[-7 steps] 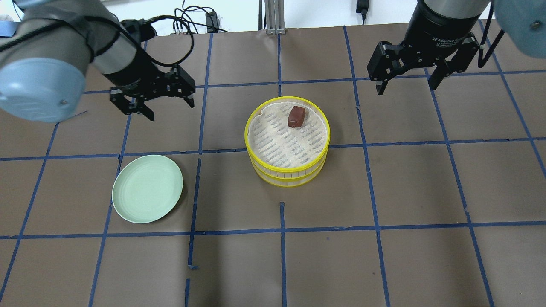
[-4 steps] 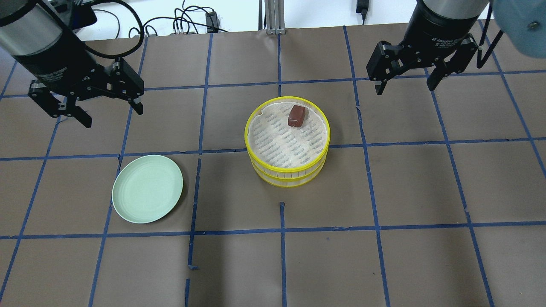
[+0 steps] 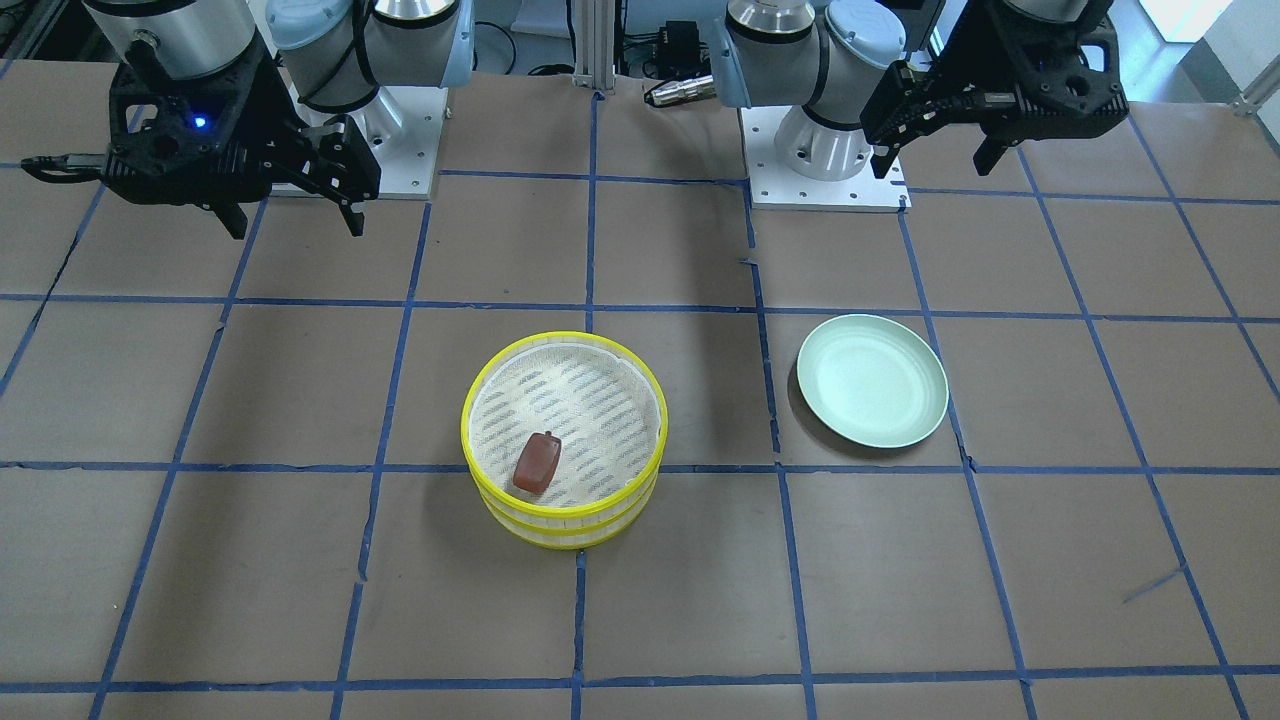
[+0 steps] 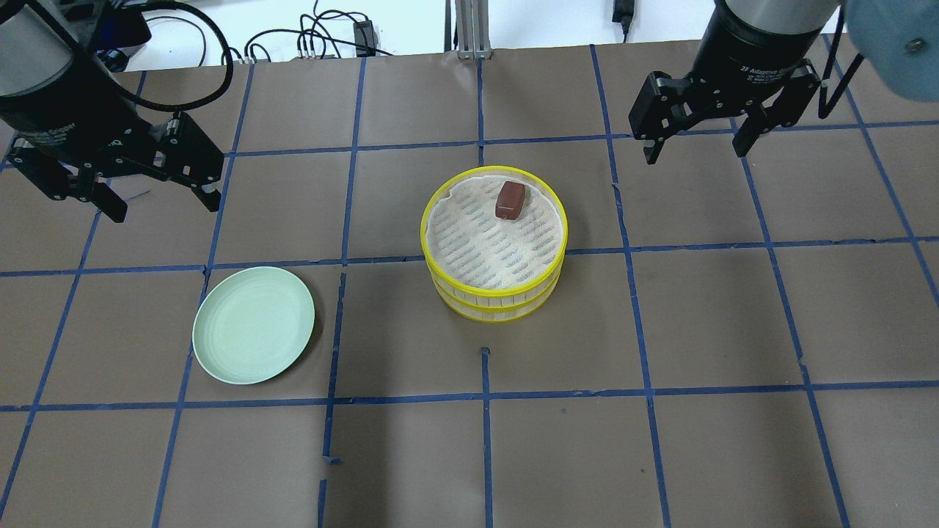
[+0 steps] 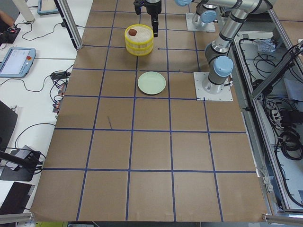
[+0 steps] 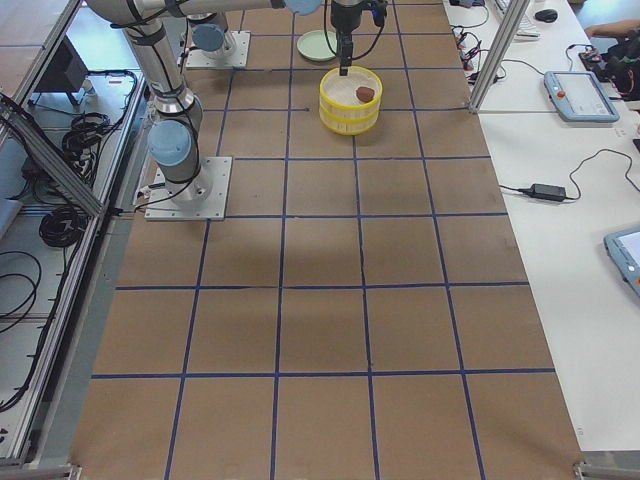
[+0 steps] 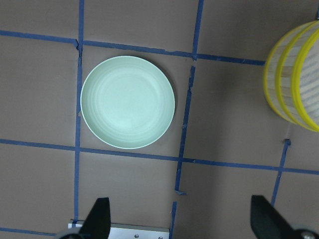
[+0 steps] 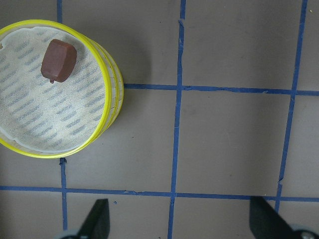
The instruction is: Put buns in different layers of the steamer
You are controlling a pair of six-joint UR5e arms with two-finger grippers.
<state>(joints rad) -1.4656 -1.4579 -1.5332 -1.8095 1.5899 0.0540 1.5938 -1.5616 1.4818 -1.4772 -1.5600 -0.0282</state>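
Right, I see the steamer (image 4: 499,299) standing as two stacked trays near the middle of the desk (image 4: 719,315). The reddish-brown bun (image 4: 510,200) lies on the top tray's mesh, close to the rim on the side away from the robot; the lower tray's inside is hidden from me. The left claw (image 4: 161,205) hovers wide apart and empty on the side of the pale green plate (image 4: 253,325). The right claw (image 4: 695,152) hangs spread and empty too, seemingly well clear of the steamer.
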